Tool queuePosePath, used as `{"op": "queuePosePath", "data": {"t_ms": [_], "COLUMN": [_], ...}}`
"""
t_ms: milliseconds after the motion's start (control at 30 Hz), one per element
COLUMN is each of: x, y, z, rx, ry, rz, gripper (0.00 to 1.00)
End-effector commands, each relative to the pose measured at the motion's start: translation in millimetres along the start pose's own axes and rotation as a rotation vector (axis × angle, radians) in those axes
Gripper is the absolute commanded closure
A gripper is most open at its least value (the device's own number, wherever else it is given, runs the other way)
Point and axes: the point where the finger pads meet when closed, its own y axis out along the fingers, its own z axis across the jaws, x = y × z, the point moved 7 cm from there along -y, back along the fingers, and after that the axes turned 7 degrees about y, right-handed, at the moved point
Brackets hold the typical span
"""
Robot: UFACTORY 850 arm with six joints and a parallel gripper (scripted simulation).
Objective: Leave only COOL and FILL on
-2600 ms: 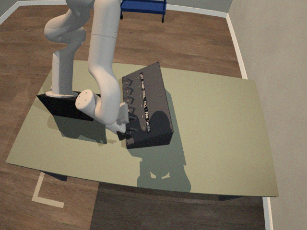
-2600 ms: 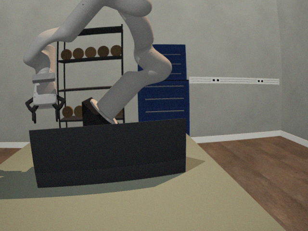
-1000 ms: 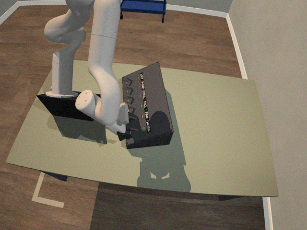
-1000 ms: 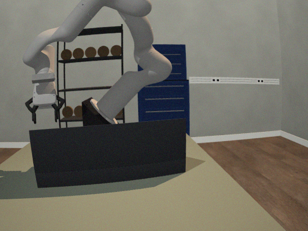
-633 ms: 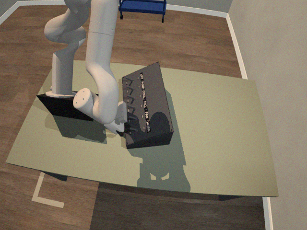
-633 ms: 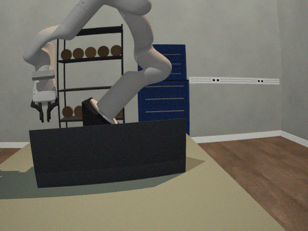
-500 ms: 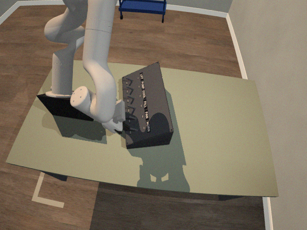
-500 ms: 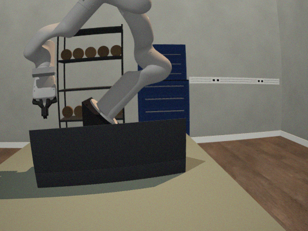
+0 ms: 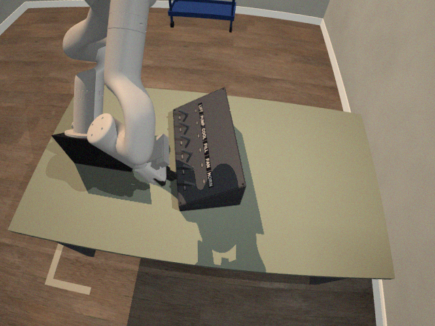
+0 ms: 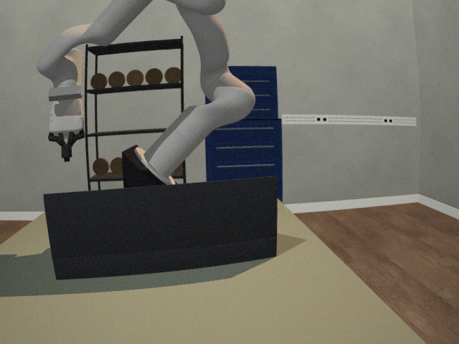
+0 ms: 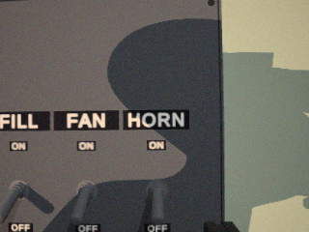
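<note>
We see grey walls (image 10: 352, 55) and a wood floor (image 10: 389, 244) around an olive bench (image 9: 298, 196), with a black shelf rack (image 10: 87, 111) of brown discs beside a blue drawer cabinet (image 10: 248, 147)

1. Console (image 9: 224, 140): dark grey, matt, like painted metal; panel smooth, with small screws at the corners.
2. Switch levers (image 11: 83, 200): grey, smooth, with soft sheen.
3. Table top (image 9: 298, 196): olive, matt, even.
4. Arm (image 9: 130, 87): white, smooth, like satin plastic.
5. Gripper (image 10: 66, 147): black, matt fingers under a white shell.
6. Floor (image 9: 245, 59): brown wood planks, visible grain, low gloss.
</note>
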Motion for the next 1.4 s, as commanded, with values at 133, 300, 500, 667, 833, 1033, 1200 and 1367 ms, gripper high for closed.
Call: {"op": "queuePosePath", "data": {"t_ms": [133,300,500,667,833,1033,1200,1367], "x": [1,33,57,74,77,77,77,77], "y": [-3,-3,-3,-3,-2,-2,-2,-2], "z": [-5,-81,-129,-159,-165,-165,-165,-165], "rx": [0.0,-0.002,0.0,0.001,0.001,0.001,0.001,0.001], "ry": [-0.001,-0.002,-0.001,-0.001,-0.001,-0.001,-0.001,-0.001], "rz": [0.001,0.005,0.003,0.0,-0.001,-0.001,-0.001,-0.001], "gripper": [1.0,1.0,1.0,1.0,1.0,1.0,1.0,1.0]}}
